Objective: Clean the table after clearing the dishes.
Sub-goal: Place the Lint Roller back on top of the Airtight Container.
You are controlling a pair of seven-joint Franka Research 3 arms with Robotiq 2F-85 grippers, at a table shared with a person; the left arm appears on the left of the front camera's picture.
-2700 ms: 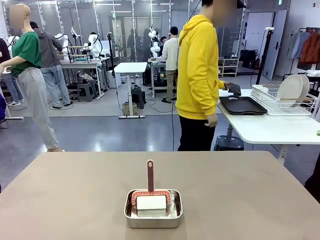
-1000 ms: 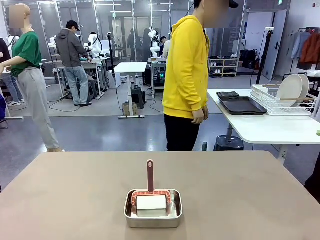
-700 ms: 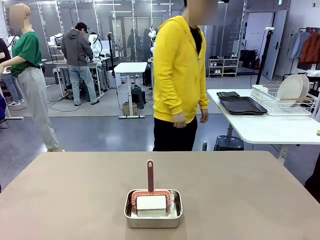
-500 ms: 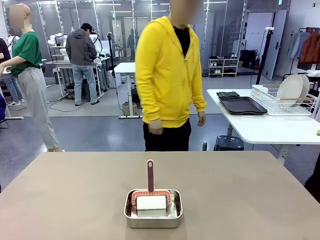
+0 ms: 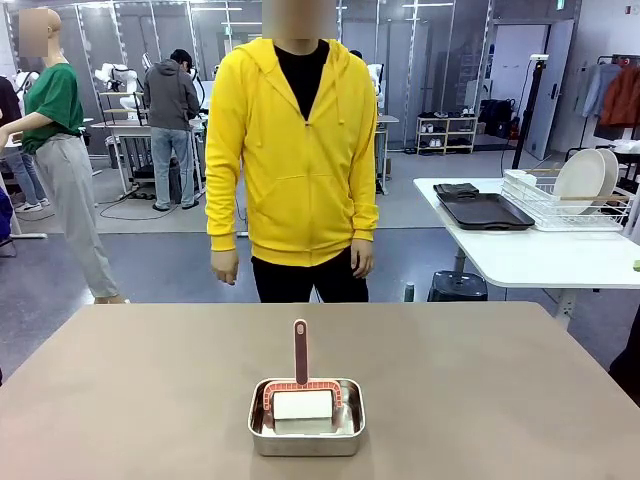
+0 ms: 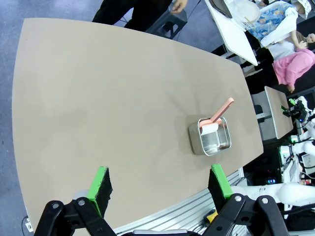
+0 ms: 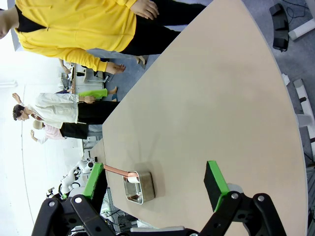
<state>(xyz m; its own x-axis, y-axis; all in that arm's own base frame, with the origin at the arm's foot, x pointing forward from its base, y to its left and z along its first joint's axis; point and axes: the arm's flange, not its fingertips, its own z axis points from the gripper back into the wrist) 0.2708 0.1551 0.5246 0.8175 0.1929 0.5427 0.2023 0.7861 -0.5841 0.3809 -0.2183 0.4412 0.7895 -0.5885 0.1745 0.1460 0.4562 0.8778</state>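
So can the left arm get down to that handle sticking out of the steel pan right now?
Probably yes. The left gripper hangs open above the table, and the handle in the pan stands free, the person's hand back at the far edge.

My front camera sits well above the near edge of the surface (image 5: 480, 380), facing across it toward the person (image 5: 298, 160). My left wrist camera looks down along its claw (image 6: 160, 183) from high above the surface. My right wrist camera, rolled sideways, does likewise past its claw (image 7: 156, 185). All three share the steel pan (image 5: 306, 417) and the person.
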